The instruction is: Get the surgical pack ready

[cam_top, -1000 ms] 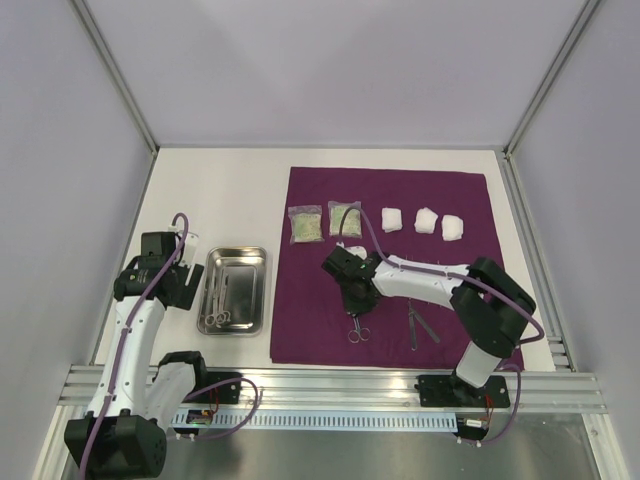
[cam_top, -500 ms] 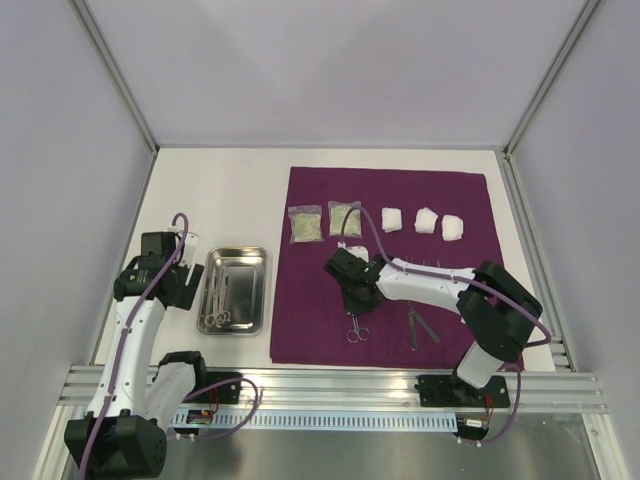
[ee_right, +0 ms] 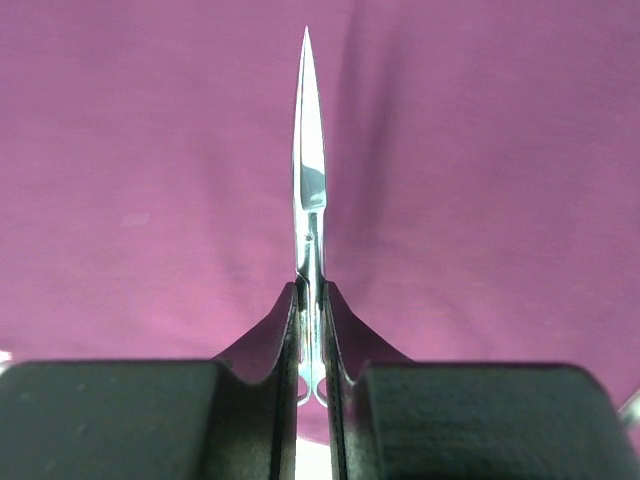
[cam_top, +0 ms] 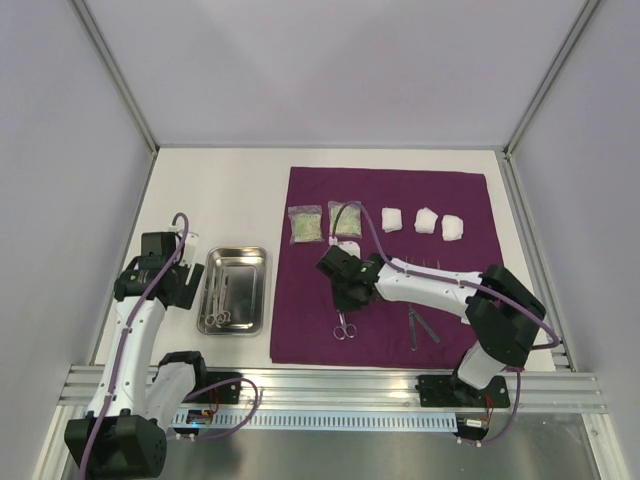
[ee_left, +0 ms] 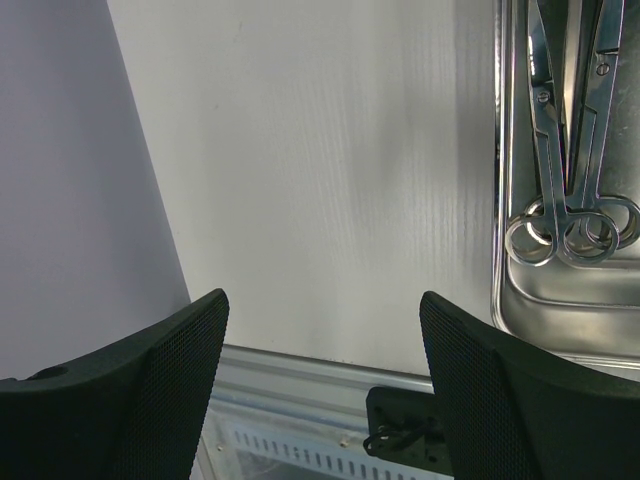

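Observation:
The deep-purple sheet (cam_top: pixel 300 330) of the surgical pack lies flat right of centre. My right gripper (cam_top: pixel 346 298) (ee_right: pixel 311 300) is shut on metal scissors (cam_top: pixel 343 325) (ee_right: pixel 309 180), held over the sheet (ee_right: pixel 480 150) with the blades pointing away from the wrist camera. Tweezers (cam_top: pixel 420 326) lie on the sheet's near right. White gauze pads (cam_top: pixel 427 219) and two clear packets (cam_top: pixel 305 225) line its far part. The steel tray (cam_top: pixel 236 252) (ee_left: pixel 500 250) stands left of the sheet with more scissors (cam_top: pixel 215 308) (ee_left: pixel 570 150) in it. My left gripper (cam_top: pixel 183 285) (ee_left: pixel 322 330) hangs open beside the tray's left, holding nothing.
Grey walls close in the white table on three sides. An aluminium rail (cam_top: pixel 330 390) with both arm bases runs along the near edge. The bare white tabletop (cam_top: pixel 220 190) stretches behind the tray.
My right gripper has shifted a little to the left over the sheet, carrying the scissors with it. The left arm has not moved.

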`<state>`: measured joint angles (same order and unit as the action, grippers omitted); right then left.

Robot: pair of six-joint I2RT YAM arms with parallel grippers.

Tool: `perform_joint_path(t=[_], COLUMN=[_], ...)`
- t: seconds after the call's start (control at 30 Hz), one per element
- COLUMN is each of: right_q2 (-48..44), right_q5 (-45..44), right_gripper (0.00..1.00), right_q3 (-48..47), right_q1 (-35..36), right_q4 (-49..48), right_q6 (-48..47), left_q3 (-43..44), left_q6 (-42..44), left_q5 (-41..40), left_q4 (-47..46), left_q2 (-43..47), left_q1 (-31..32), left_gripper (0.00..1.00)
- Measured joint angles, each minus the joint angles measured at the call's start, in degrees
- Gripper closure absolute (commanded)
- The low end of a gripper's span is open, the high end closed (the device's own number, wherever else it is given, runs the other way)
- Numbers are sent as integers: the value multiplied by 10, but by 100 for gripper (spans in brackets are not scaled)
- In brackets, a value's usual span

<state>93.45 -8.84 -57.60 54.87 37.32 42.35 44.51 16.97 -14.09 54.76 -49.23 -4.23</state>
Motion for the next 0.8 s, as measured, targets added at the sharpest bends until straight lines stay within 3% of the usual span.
perform_joint_path(t=[0.27, 0.5, 0.8], right_q2=[52, 184, 356], right_q5=[21, 45, 35], right_gripper=[100, 100, 100], right_q3=[-171, -335, -510], right_q1=[47, 83, 114], right_q4=[-35, -105, -102], right_q6=[40, 99, 158], left_q3=[-8, -8, -10], left_q6=[0, 0, 0], left_q5=[-1, -2, -2], left_q4=[-8, -10, -12], left_q2=[0, 0, 1], left_q1=[0, 0, 0], left_gripper=[14, 14, 14])
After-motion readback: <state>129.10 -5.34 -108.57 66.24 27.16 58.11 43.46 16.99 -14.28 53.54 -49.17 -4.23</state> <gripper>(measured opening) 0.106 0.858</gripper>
